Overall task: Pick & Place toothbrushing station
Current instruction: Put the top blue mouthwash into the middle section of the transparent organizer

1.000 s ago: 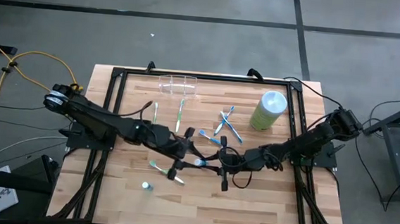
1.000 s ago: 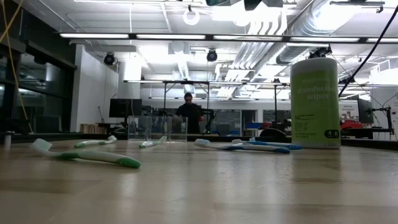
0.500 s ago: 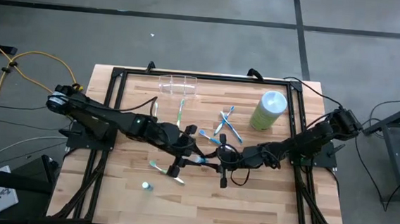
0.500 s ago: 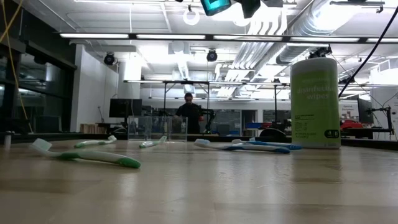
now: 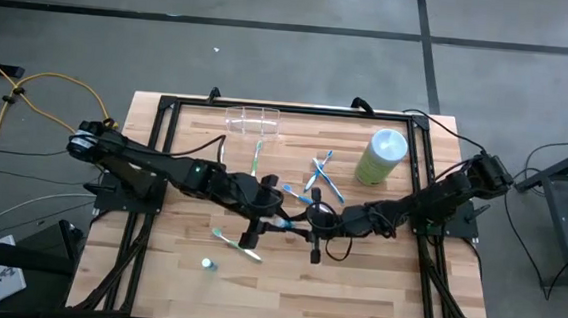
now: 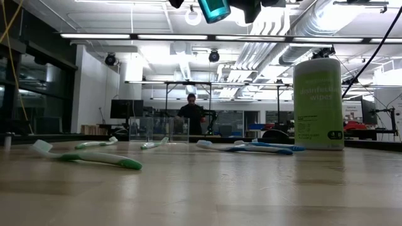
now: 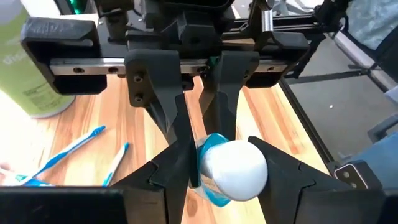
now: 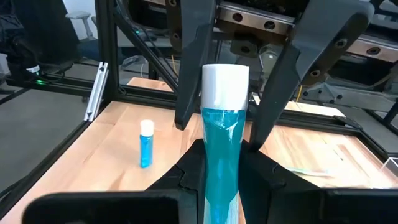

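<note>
The clear toothbrushing station (image 5: 253, 122) stands on its base near the table's far edge, and no gripper touches it; it also shows in the low view (image 6: 157, 129). My two grippers meet high over the table's middle. My right gripper (image 5: 300, 220) is shut on a blue tube with a white cap (image 8: 224, 124). My left gripper (image 5: 272, 221) faces it, open, its fingers (image 8: 186, 93) close on either side of the cap (image 7: 235, 168). I cannot tell whether they touch it. My right gripper pinches the blue tube's body (image 8: 221, 165) between its two fingers, below the cap. The fingers come about level from the table's right and lie along the tube. The tube is lifted clear of the table, its cap end pointing toward my left gripper.
Green toothbrushes (image 5: 256, 157) (image 5: 236, 244) and blue ones (image 5: 323, 177) lie on the table. A light green wipes canister (image 5: 381, 156) stands at the far right. A small blue tube (image 5: 206, 264) stands upright near the front left. A person stands in the room beyond (image 6: 190, 112).
My left gripper has moved slightly toward the table's far edge, up to the capped end of the tube, and now stands around it. My right gripper has shifted slightly toward the left with the tube, which stays clear of the table.
</note>
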Motion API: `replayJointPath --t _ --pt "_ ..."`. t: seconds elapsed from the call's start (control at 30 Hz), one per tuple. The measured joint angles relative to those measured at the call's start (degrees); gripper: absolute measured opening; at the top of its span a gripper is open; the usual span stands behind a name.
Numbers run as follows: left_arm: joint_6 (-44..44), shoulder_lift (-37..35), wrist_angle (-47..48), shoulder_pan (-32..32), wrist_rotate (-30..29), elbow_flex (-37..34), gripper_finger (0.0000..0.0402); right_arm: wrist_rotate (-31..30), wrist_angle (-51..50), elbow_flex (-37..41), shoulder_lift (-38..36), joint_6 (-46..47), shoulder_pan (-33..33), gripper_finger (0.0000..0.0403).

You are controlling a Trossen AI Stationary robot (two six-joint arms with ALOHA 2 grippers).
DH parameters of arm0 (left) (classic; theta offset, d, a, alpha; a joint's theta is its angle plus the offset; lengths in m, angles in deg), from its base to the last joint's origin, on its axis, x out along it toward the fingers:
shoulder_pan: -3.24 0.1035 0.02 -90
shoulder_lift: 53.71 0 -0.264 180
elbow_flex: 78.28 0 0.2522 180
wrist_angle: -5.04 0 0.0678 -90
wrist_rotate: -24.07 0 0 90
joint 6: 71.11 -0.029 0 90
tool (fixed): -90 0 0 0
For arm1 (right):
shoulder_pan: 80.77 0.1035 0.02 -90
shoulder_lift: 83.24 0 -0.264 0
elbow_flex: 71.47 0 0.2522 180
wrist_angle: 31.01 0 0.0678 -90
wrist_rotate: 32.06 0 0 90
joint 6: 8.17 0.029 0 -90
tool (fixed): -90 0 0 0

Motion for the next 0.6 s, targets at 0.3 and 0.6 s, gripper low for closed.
replayJointPath --t 0.3,0.6 --pt "2.7 0.0 4.7 1.2 -2.4 0.4 0.0153 0.5 -1.6 0.0 0.0 0.4 -2.5 0.0055" --pt "3.3 0.2 10.0 2.6 -2.8 0.3 0.0153 0.3 -0.7 -0.5 -0.2 0.2 -3.5 0.0055"
